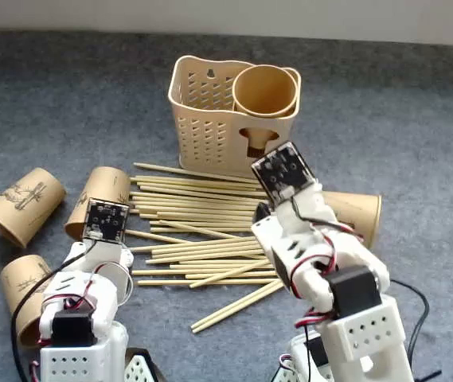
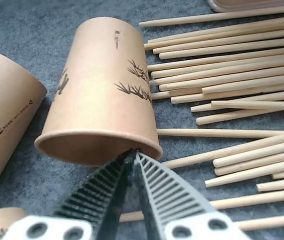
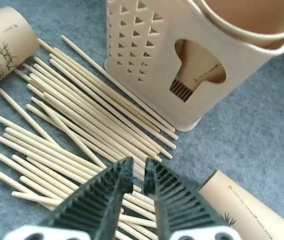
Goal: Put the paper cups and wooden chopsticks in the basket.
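A beige slotted basket (image 1: pixel 210 119) stands at the back with one paper cup (image 1: pixel 266 91) upright inside it. Wooden chopsticks (image 1: pixel 198 227) lie spread in front of it. Three brown paper cups lie on their sides at the left (image 1: pixel 23 205) (image 1: pixel 100 195) (image 1: pixel 23 290), and another lies at the right (image 1: pixel 360 213). My left gripper (image 2: pixel 133 156) is shut, its tips against the rim of a lying cup (image 2: pixel 102 90). My right gripper (image 3: pixel 138 170) is shut and hangs over the chopsticks (image 3: pixel 82 125), just in front of the basket (image 3: pixel 146 55).
Everything rests on a grey carpet-like surface (image 1: pixel 417 119). The basket's other compartment, left of the cup, has room. Both arm bases stand at the near edge, with cables beside them.
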